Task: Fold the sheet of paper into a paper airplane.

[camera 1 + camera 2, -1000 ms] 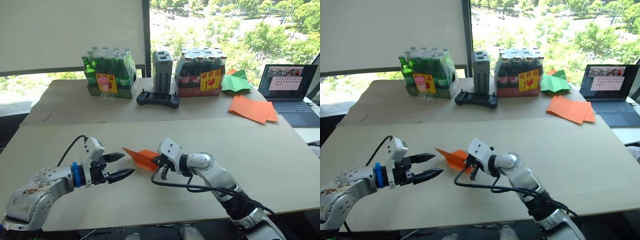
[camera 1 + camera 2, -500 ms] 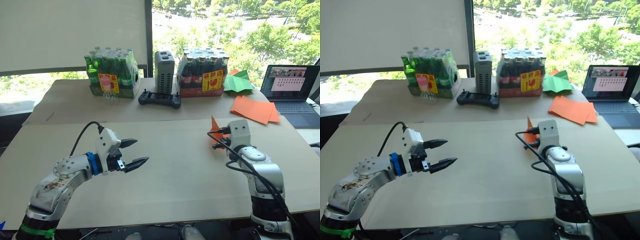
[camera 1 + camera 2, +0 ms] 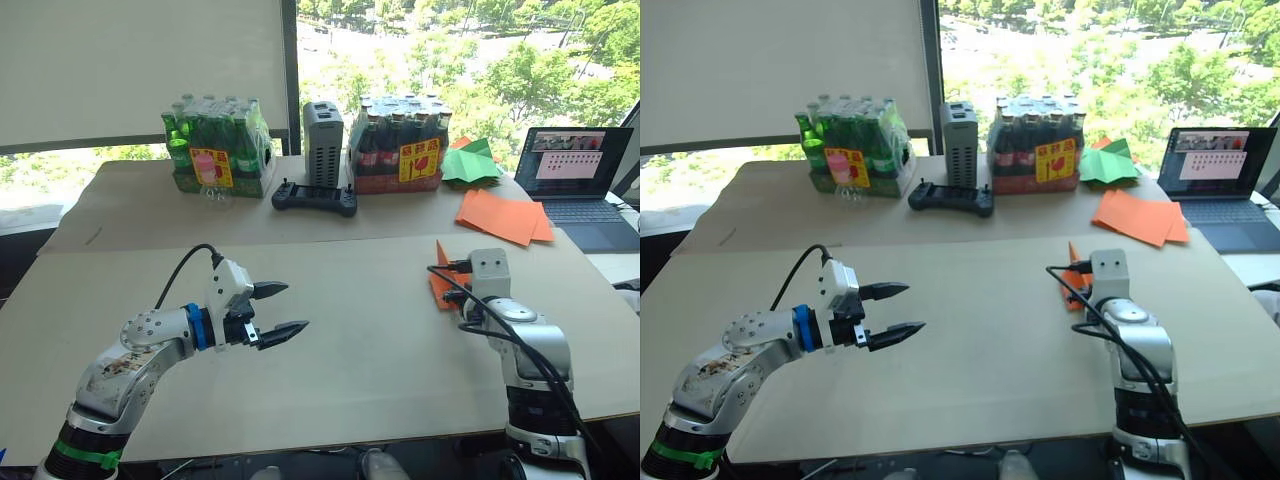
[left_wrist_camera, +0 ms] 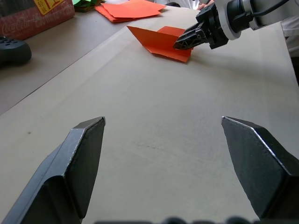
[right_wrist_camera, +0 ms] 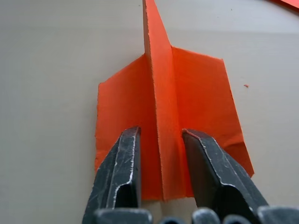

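The right end effector (image 5: 161, 175) is releasing the paper airplane (image 5: 170, 121) at its upright keel; it looks light and crushable. The left end effector (image 3: 280, 310) is hovering, fingers apart.

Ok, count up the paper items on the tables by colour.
Orange: 2, the paper airplane and the pile of orange sheets
Green: 1, the green paper shape
Total: 3
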`<state>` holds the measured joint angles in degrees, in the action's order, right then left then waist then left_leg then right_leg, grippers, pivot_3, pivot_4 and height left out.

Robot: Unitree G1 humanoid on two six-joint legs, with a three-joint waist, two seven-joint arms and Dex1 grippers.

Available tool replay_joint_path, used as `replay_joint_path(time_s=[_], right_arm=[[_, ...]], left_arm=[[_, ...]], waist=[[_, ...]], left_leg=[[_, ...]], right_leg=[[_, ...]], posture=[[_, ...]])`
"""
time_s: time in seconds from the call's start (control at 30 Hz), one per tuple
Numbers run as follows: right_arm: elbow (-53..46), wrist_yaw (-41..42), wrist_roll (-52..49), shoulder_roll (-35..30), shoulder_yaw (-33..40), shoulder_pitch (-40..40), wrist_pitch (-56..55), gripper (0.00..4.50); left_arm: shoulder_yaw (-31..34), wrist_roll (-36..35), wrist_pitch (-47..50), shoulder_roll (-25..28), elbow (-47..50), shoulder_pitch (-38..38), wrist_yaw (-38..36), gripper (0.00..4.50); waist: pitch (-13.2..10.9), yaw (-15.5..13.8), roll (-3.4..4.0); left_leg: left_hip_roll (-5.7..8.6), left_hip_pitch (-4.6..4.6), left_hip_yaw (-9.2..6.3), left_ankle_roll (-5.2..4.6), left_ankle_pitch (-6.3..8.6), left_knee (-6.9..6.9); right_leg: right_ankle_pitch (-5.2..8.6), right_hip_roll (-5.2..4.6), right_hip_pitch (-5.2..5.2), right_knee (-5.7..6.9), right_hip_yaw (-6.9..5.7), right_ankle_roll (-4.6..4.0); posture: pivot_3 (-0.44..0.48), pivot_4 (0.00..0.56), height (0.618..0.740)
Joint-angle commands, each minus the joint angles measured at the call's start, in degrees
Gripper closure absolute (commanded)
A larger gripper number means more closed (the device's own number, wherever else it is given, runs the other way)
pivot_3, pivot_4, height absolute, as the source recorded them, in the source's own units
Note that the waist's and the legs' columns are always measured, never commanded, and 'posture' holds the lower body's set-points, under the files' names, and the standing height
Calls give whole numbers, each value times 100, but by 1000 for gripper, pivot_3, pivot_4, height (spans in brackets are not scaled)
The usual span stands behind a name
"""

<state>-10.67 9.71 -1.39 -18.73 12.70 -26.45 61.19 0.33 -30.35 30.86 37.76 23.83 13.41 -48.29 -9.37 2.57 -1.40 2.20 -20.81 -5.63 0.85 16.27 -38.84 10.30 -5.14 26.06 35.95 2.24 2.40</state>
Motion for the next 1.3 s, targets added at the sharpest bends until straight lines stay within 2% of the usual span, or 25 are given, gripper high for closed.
replay_joint_path(time_s=[0.03,0.1,0.17,0.27,0.37,0.47,0.57,0.67,1.3], right_arm=[[-544,21,-215,-9,204,-254,-445,1488],[-796,183,-404,4,185,-268,-670,918],[-1139,520,-657,-19,55,-159,-1013,36],[-1949,1472,-1239,-101,-381,519,-1538,36],[-2367,2155,-1392,-384,-888,1263,-2117,36],[-2340,2486,-1358,-565,-1216,1899,-2772,36],[-1893,2466,-1091,-646,-1424,2219,-3281,36],[-1596,2369,-1030,-574,-1420,2279,-3595,36],[-1343,2182,-1107,-523,-1386,2133,-3715,36]], left_arm=[[122,-5,-155,-4,61,-12,-20,283],[219,-45,-144,-39,44,-80,52,283],[438,-131,-116,-126,-7,-166,211,283],[869,14,-261,-277,-193,-441,621,283],[1206,87,-388,-417,-364,-663,923,283],[1533,269,-636,-549,-632,-822,1258,283],[1727,291,-734,-668,-686,-1042,1450,283],[1810,290,-765,-753,-666,-1208,1570,283],[1855,204,-807,-834,-690,-1259,1573,283]], waist=[[0,0,0],[0,3,0],[0,3,0],[0,-4,0],[1,-10,2],[0,-26,1],[-1,-31,0],[-1,-28,-2],[-1,-41,-2]], left_leg=[[0,1,0,0,0,0],[0,1,0,0,0,1],[-1,1,-1,0,0,1],[-2,2,-1,-1,1,1],[-14,5,-5,-6,4,4],[-7,5,-1,-5,4,-7],[-4,28,1,-5,4,-6],[-7,73,-3,-6,5,0],[-6,72,-7,-6,5,-1]], right_leg=[[0,1,0,0,0,0],[0,1,0,0,0,0],[0,2,0,0,0,0],[0,2,0,0,-1,1],[3,14,-2,-4,-1,5],[3,5,-6,-7,0,5],[3,2,-33,-12,-1,5],[10,6,-92,-26,-5,14],[10,6,-92,-26,-4,15]], posture=[[0,150,723],[0,150,723],[0,150,723],[0,150,723],[0,150,723],[0,150,723],[0,150,723],[0,150,723],[0,150,723]])
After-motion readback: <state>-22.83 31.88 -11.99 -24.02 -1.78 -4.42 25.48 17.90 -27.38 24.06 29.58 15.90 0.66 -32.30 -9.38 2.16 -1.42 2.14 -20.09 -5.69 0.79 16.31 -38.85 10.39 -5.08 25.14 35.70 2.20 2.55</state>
